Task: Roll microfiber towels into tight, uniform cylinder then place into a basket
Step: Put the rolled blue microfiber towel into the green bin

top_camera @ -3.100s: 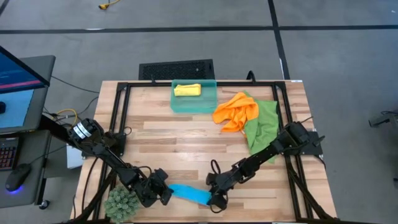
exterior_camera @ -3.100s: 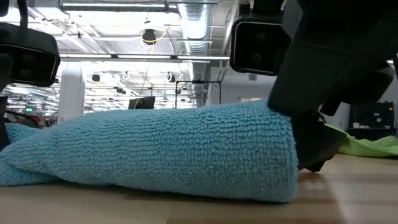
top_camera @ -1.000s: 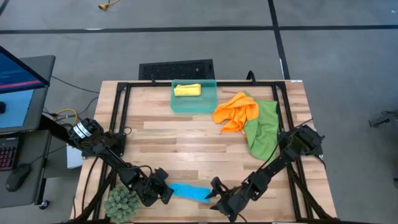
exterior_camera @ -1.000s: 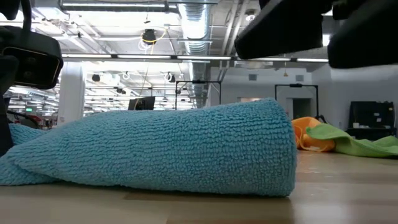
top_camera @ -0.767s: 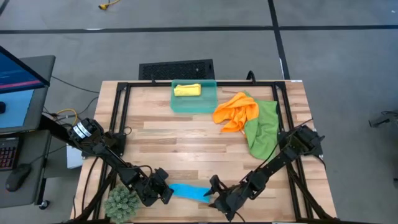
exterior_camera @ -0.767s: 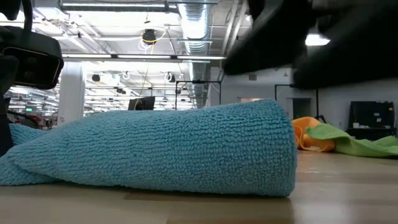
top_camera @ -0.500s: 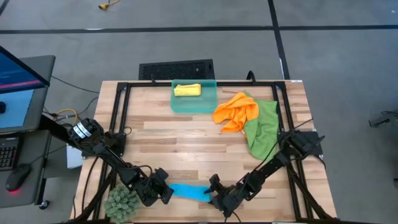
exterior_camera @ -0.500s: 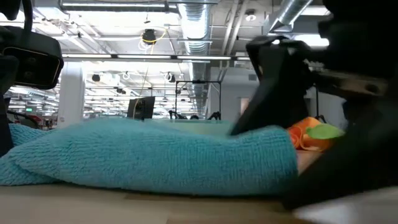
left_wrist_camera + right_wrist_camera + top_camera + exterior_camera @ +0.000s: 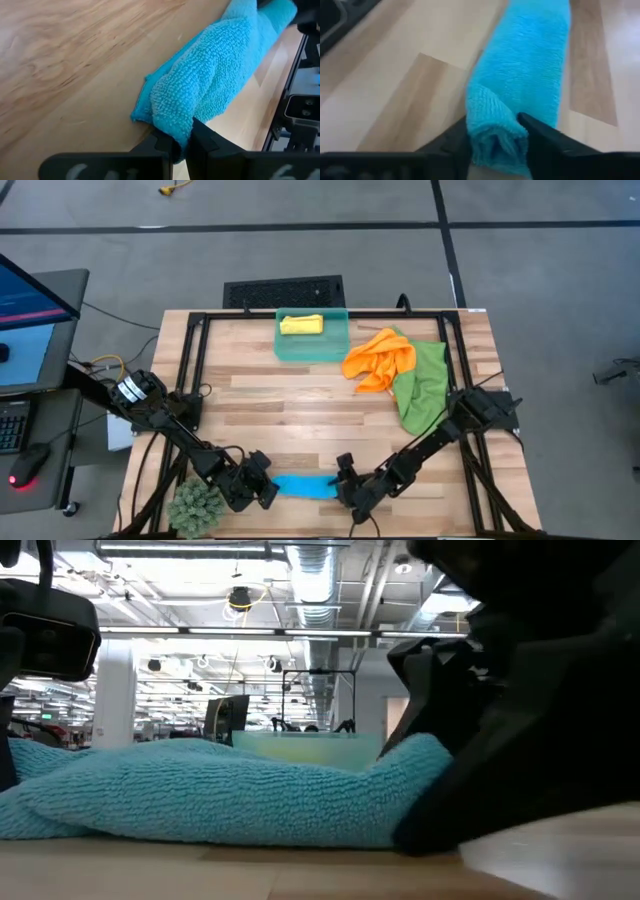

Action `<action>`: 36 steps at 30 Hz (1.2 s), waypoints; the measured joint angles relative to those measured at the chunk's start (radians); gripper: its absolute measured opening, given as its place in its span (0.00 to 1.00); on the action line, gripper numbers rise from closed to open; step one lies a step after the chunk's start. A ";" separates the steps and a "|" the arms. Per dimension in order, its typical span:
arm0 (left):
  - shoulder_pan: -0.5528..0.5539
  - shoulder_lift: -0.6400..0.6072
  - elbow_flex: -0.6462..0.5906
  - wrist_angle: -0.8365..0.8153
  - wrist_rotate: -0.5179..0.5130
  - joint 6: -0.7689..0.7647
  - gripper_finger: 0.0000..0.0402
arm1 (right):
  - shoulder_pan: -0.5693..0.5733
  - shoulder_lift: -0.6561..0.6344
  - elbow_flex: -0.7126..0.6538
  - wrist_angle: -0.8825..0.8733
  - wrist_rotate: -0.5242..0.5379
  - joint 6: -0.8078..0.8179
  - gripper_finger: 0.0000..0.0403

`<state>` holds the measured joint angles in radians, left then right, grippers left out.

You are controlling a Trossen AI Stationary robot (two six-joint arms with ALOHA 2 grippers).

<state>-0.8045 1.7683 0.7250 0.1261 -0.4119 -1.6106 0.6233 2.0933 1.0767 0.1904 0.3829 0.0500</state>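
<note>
Currently the blue towel (image 9: 303, 485), rolled, lies at the near edge of the surface (image 9: 300, 405), pinched at both ends. Left gripper (image 9: 181, 142) is clenched on the left end; right gripper (image 9: 496, 131) straddles the right end with fingers against the roll, grasping it.

Risks, as judged:
- Roll looks flattened and loose in the middle in the low view; lifting by the ends alone could let it sag or unwind.
- Uneven pull between the arms could stretch the roll or tear one end free.
- It sits close to the near edge; a slip could drop it off.
- The basket (image 9: 312, 345) is at the far side and already holds the yellow towel (image 9: 301, 325); room is limited.

Surface: pale wood planks in a black frame. Orange towel (image 9: 380, 360) and green towel (image 9: 425, 385) lie heaped, far right. Green spiky ball (image 9: 198, 506) near left.

Room: grey floor, a dark grate (image 9: 283, 291) beyond the basket, monitor (image 9: 25, 285) at left.
</note>
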 joint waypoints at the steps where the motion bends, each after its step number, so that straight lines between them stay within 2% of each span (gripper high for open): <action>1: 0.000 0.000 0.000 0.000 -0.001 0.008 0.03 | -0.004 0.000 0.000 -0.003 0.003 0.004 0.40; 9: 0.000 0.002 0.000 -0.004 -0.034 0.088 0.03 | -0.028 0.002 -0.003 -0.016 0.039 0.002 0.06; 16: 0.021 -0.001 -0.001 -0.007 -0.059 0.112 0.03 | -0.034 -0.024 0.005 -0.051 0.065 -0.075 0.08; 23: 0.071 -0.024 -0.003 -0.017 -0.090 0.220 0.03 | -0.058 -0.092 0.010 -0.163 0.099 -0.104 0.05; 32: 0.201 -0.115 -0.003 -0.016 -0.110 0.440 0.03 | -0.124 -0.193 0.012 -0.287 0.142 -0.141 0.06; 36: 0.273 -0.182 -0.002 -0.092 -0.109 0.512 0.03 | -0.157 -0.227 0.012 -0.332 0.156 -0.188 0.06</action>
<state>-0.5313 1.5864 0.7235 0.0340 -0.5213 -1.0985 0.4662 1.8659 1.0889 -0.1413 0.5391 -0.1379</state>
